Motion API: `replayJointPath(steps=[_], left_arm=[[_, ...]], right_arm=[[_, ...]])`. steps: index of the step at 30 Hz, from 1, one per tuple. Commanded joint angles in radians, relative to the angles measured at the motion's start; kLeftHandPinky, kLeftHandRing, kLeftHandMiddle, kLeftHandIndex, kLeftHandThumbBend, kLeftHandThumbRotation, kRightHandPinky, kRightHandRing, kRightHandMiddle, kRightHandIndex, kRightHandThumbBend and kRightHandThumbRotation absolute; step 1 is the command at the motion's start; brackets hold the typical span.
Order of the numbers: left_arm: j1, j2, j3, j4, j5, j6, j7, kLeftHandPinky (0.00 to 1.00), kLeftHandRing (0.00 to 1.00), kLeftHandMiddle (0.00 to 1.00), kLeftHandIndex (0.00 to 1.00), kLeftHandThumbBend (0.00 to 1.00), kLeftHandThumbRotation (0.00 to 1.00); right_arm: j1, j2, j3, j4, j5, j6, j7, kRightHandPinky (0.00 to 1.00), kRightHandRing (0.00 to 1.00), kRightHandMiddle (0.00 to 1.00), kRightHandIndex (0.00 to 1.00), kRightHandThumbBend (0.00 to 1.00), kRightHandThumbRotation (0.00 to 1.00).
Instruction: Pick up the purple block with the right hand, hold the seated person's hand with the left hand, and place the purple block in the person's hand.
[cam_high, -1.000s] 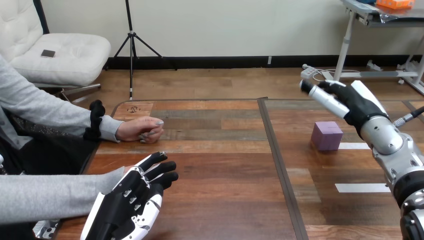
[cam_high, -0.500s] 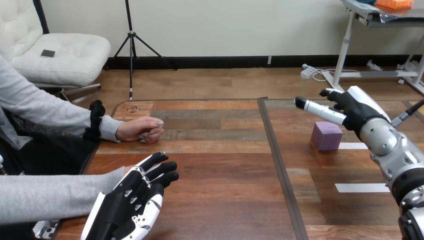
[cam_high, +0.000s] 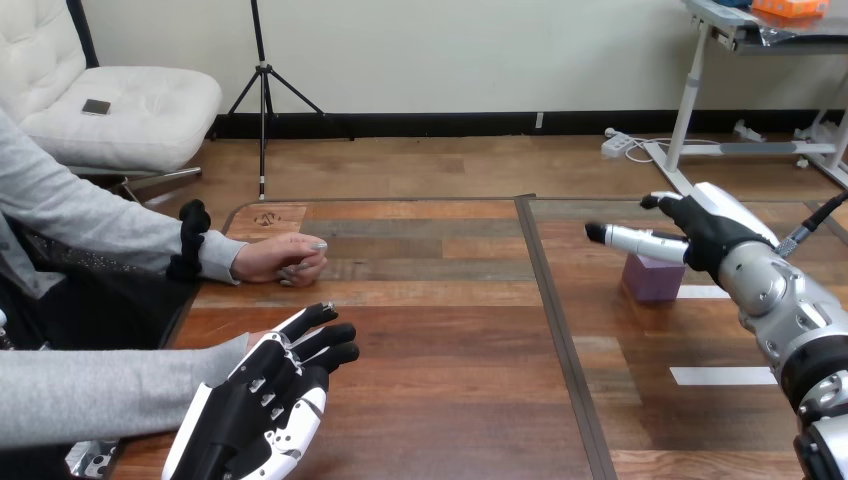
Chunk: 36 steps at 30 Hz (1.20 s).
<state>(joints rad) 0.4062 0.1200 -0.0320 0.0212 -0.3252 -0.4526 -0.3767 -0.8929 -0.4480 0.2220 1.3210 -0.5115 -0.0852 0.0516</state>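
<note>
Right hand lowered, overlapping purple block top edge.

On my feed the left hand is black, with glossy white shells across its back and small pale studs dotted between them; its fingers end in plain black tips. The right hand is the same black with a white shell on top, and I see a pale cylindrical finger segment capped in black. Its forearm is silver, rounded and built in jointed sections. The person's sleeves are grey.
</note>
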Motion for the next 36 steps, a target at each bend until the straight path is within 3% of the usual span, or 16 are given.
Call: replayJointPath(steps=[1, 7, 14, 22, 36], left_arm=[[-0.037, -0.018, 0.001, -0.058, -0.012, 0.006, -0.005, 0.9, 0.79, 0.78, 0.82, 0.06, 0.07], [-0.037, -0.021, 0.0, -0.059, -0.014, 0.004, -0.008, 0.91, 0.79, 0.78, 0.82, 0.06, 0.06], [-0.045, -0.033, -0.002, -0.048, -0.093, 0.02, -0.055, 0.96, 0.8, 0.79, 0.83, 0.04, 0.05], [-0.052, -0.037, 0.001, -0.033, -0.121, 0.023, -0.081, 1.0, 0.81, 0.8, 0.84, 0.0, 0.05], [-0.059, -0.043, 0.009, -0.016, -0.132, 0.02, -0.096, 1.0, 0.82, 0.81, 0.84, 0.0, 0.06]], right_arm=[[-0.072, -0.02, 0.02, -0.003, -0.013, 0.0, -0.023, 0.88, 0.96, 0.97, 0.92, 0.84, 0.75], [-0.065, -0.018, 0.043, 0.0, -0.029, -0.002, -0.014, 0.89, 0.96, 0.97, 0.92, 0.83, 0.75], [-0.054, -0.012, 0.059, 0.002, -0.034, 0.005, -0.009, 0.89, 0.96, 0.97, 0.92, 0.81, 0.73], [-0.039, -0.006, 0.074, 0.006, -0.043, 0.005, -0.012, 0.89, 0.96, 0.97, 0.92, 0.79, 0.71], [-0.021, 0.0, 0.088, 0.007, -0.038, 0.0, 0.008, 0.87, 0.94, 0.96, 0.91, 0.75, 0.69]])
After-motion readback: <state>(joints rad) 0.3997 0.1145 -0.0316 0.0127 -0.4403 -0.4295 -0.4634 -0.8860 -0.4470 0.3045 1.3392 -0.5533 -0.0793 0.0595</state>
